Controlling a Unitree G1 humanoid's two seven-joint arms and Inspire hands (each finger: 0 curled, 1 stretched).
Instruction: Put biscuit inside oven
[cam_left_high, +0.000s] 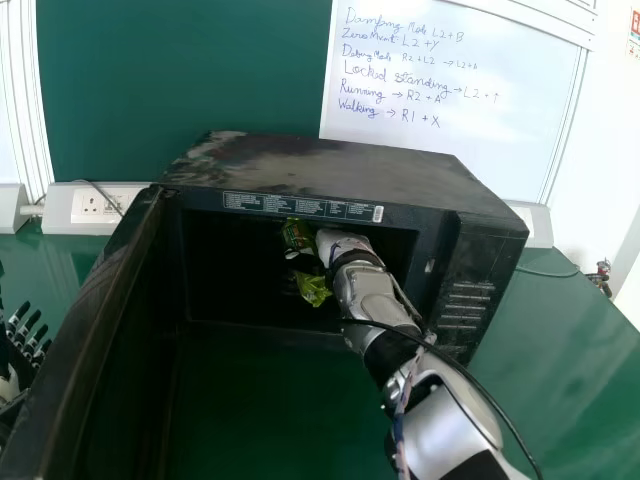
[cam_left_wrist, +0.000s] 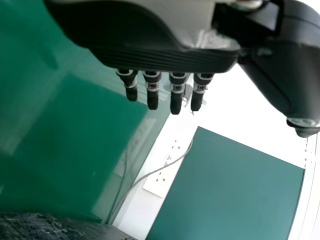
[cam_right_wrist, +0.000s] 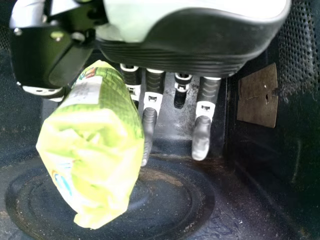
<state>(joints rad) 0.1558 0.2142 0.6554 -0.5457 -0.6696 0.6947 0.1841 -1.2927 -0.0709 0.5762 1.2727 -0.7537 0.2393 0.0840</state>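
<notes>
The black oven stands on the table with its door swung open at the left. My right hand is inside the cavity, beside the green biscuit packet. In the right wrist view, the yellow-green biscuit packet is pinched between the thumb and fingers of my right hand. Its lower end overlaps the round turntable; whether they touch, I cannot tell. My left hand is outside the oven, left of the door. In the left wrist view, the fingers of my left hand are straight.
The oven's side walls flank my right hand closely, with a tan plate on one inner wall. Behind the oven are wall sockets, a cable and a whiteboard. The green table extends to the right.
</notes>
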